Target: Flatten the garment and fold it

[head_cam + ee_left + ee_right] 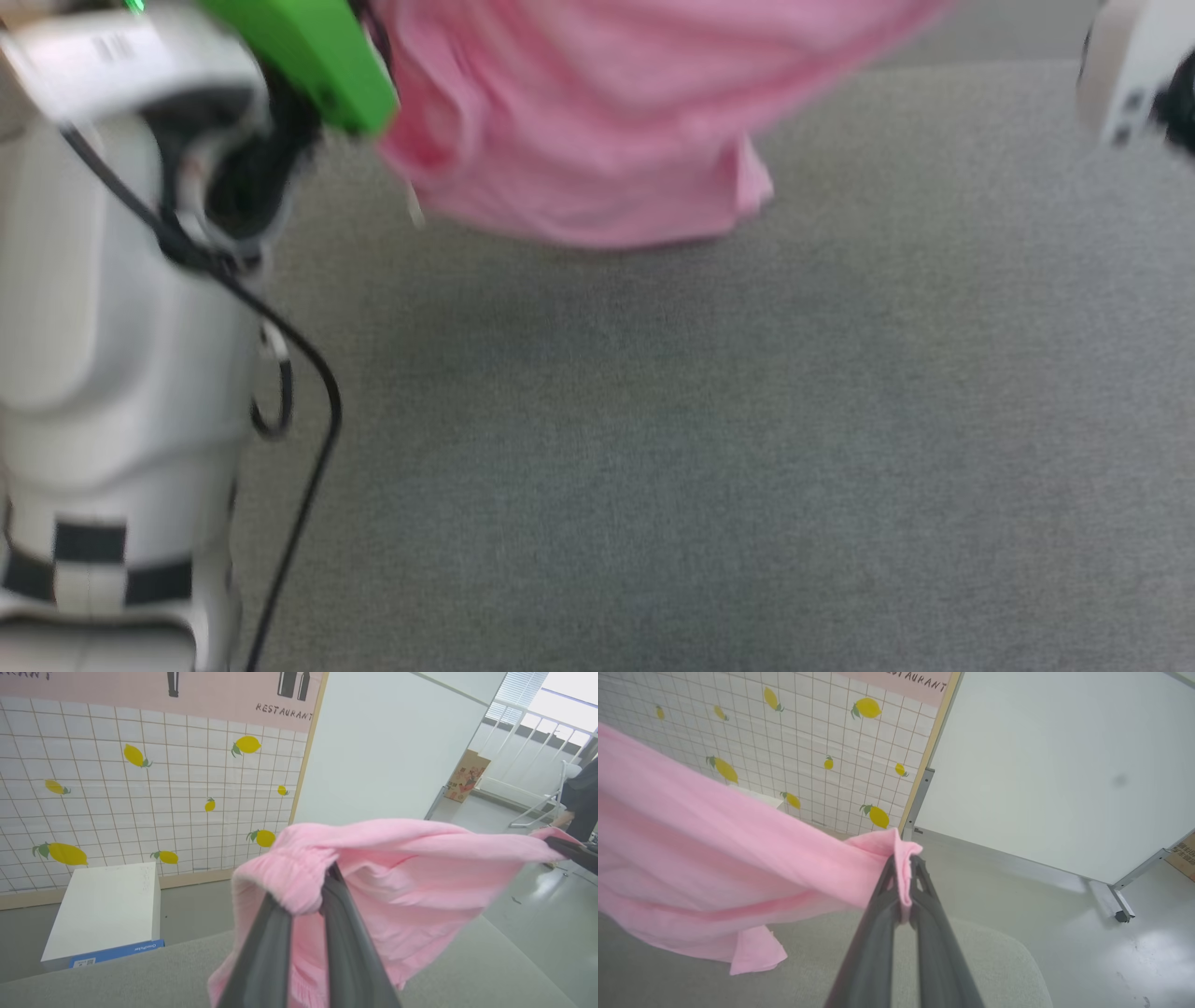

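Holding 1 garment (597,121) aloft | L tool (310,891) pinching gathered edge | R tool (904,868) pinching 1 corner

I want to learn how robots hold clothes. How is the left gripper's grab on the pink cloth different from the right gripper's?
The left gripper pinches a thick, bunched, gathered edge of the garment; the right gripper pinches a thin, flat fold. Cloth drapes over one left finger, while both right fingers show bare. Both grippers are shut on the garment, holding it up over the grey surface.
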### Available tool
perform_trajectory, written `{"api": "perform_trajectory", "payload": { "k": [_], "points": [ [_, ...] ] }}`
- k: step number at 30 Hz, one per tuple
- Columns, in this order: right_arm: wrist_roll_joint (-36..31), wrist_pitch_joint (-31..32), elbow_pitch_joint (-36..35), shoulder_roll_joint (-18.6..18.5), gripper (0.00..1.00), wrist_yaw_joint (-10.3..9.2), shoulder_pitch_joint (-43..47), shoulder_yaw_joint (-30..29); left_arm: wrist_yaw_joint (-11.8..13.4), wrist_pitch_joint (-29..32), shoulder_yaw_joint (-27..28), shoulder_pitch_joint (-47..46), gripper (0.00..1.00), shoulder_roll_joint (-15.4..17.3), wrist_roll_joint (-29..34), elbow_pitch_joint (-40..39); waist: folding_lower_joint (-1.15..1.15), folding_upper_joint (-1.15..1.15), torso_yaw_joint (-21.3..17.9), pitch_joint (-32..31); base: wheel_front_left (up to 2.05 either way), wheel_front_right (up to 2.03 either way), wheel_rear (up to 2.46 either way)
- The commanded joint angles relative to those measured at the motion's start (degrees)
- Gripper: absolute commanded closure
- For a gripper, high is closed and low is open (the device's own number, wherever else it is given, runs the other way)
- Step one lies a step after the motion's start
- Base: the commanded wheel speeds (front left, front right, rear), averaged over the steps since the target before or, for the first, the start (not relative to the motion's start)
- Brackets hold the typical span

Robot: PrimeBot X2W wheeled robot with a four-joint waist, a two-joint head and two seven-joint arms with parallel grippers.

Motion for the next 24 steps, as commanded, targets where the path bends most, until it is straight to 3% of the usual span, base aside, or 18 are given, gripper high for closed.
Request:
{"api": "perform_trajectory", "payload": {
  "k": [1, 7, 12, 18, 24],
  "points": [
    [-1.4, -2.0, 2.4, 0.2, 1.0, -0.08, -4.2, 0.3, 1.0, -1.5, 0.7, -4.4, 1.0, -0.4, 1.6, 2.5, 0.0, 0.0, 0.1, 8.0, 0.0, 0.0, 0.0],
    [-6.3, -13.0, 11.5, 1.8, 1.0, -0.08, -17.4, -1.0, 2.6, -11.2, 2.6, -18.1, 1.0, -2.5, 5.0, 12.0, 0.0, 0.0, 0.5, 13.4, 0.0, 0.0, 0.0],
    [-6.7, -18.8, 17.0, 3.2, 1.0, -0.08, -19.0, -1.6, 0.4, -15.9, 2.7, -20.1, 1.0, -3.6, 4.4, 17.4, 0.0, 0.0, 1.3, 13.7, 0.0, 0.0, 0.0],
    [-0.9, -16.2, 17.5, 1.2, 1.0, -0.08, -6.8, 4.4, -5.3, -14.2, -2.4, -8.2, 1.0, -1.3, 4.0, 18.6, 0.0, 0.0, 2.3, 10.1, 0.0, 0.0, 0.0],
    [7.8, -9.9, 8.5, -3.8, 1.0, -0.08, 13.0, 9.3, -6.8, -9.6, -7.9, 14.6, 1.0, 3.1, 1.9, 10.9, 0.0, 0.0, 2.1, 4.6, 0.0, 0.0, 0.0]
  ]
}}
